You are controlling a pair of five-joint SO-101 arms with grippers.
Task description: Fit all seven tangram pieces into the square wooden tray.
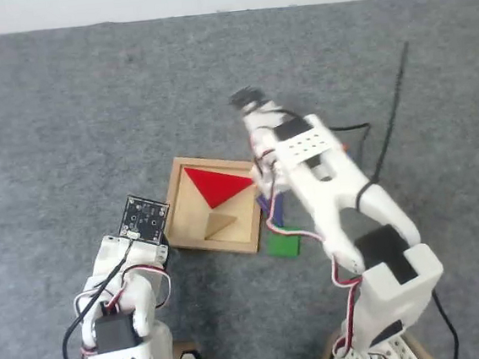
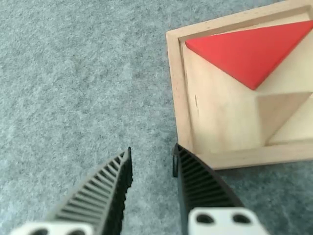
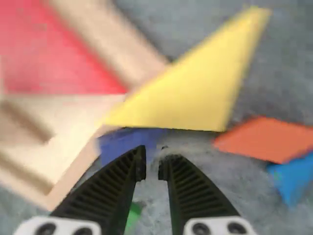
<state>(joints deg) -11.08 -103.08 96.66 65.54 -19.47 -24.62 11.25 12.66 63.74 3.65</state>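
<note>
The square wooden tray [image 1: 180, 204] lies mid-table with a red triangle [image 1: 219, 184] in its far corner and a wood-coloured triangle [image 1: 220, 224] below it. My left gripper [image 2: 151, 159] is open and empty, hovering over the carpet just outside a corner of the tray [image 2: 177, 88], with the red triangle [image 2: 249, 49] beyond it. My right gripper [image 3: 151, 159] is shut with nothing between its fingers. It hangs low over the carpet by the tray's rim [image 3: 112, 46], close to a dark blue piece [image 3: 122, 142] and a yellow triangle [image 3: 195, 98]. An orange piece [image 3: 264, 139] and a blue piece [image 3: 293, 176] lie farther off.
A green piece [image 1: 283, 243] lies on the grey carpet right of the tray's near corner, partly under the right arm [image 1: 343, 195]. A black cable [image 1: 390, 114] runs across the carpet at the right. The left arm [image 1: 124, 301] stands at the near left.
</note>
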